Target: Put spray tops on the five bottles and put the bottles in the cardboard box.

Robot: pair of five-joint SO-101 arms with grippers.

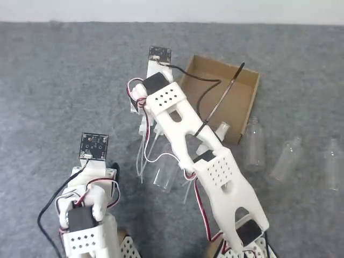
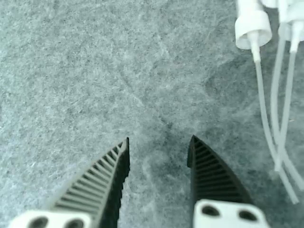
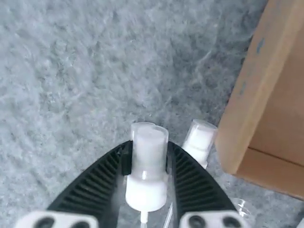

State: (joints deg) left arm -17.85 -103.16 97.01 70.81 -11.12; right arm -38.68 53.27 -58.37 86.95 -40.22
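My right claw (image 3: 148, 151) grips a spray top (image 3: 147, 178) just left of the cardboard box (image 1: 223, 64) in the high view, my left claw (image 2: 159, 142) hangs open over the table (image 2: 71, 71), and I fear the top's long tube may miss the clear bottle's (image 1: 164, 174) small mouth.

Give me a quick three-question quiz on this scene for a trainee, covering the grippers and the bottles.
1. In the high view, how many bottles lie on the carpet on the picture's right of the cardboard box?
2. The right gripper is shut on: A a bottle, B a spray top, C nothing.
3. True or false: the left gripper is shut.
Key: 1 three; 2 B; 3 false, it is open over bare carpet.
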